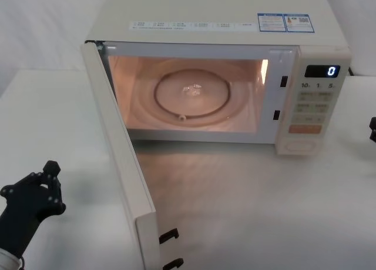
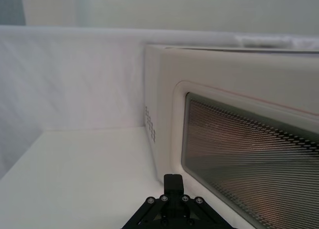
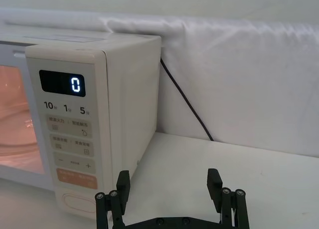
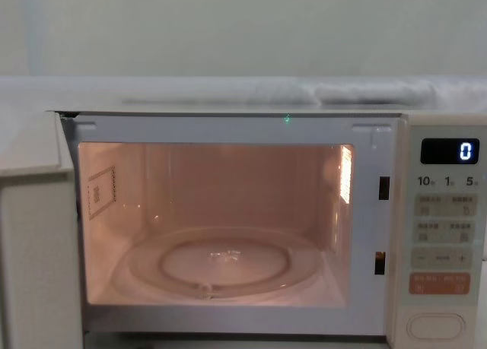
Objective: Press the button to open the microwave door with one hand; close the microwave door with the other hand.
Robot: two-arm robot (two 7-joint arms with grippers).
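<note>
On the counter (image 1: 264, 193) we see the microwave (image 1: 223, 11) with the microwave door (image 1: 120, 164) swung wide toward us, cavity lit. Left tool (image 1: 50, 173) sits near-left outside the door, empty; its opening we cannot tell. Right tool (image 3: 169, 184) spread open, empty, right of the panel. Risk: left pushes near the hinge, door stalls or oven slides.

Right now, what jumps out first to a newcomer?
The microwave door stands wide open, swung out toward the robot's left, and the lit orange cavity with its glass turntable glows in the microwave. The left end effector sits on the door's outer side; the right end effector is open, near the control strip showing 0.
</note>
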